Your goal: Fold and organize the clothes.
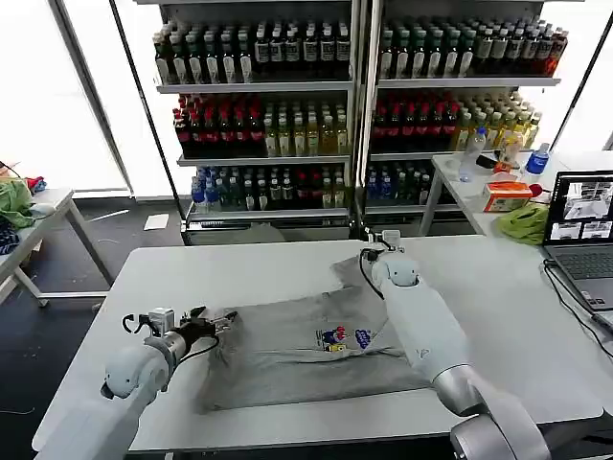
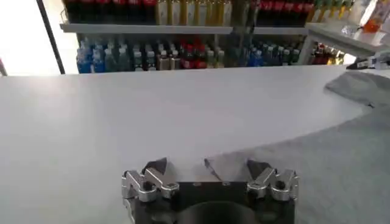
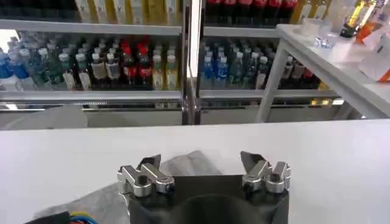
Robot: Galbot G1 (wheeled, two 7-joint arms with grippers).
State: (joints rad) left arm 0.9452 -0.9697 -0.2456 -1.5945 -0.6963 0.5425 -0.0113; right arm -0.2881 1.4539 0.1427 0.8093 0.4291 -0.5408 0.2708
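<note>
Lying flat on the white table [image 1: 498, 287], the T-shirt [image 1: 297, 355] sits between open left gripper [image 1: 213, 323] and open right gripper [image 1: 381, 240].

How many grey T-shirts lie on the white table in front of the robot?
1: the grey T-shirt lies spread mid-table, between both grippers. Another could be hidden beneath it.

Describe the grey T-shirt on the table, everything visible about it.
The grey T-shirt looks like soft cotton, with a small multicoloured chest print. It lies mostly flat and wrinkled on the white table, print up, one part bunched toward the far side. The open left gripper sits at its left edge; the open right gripper hovers at its far bunched corner, the arm crossing above it.
</note>
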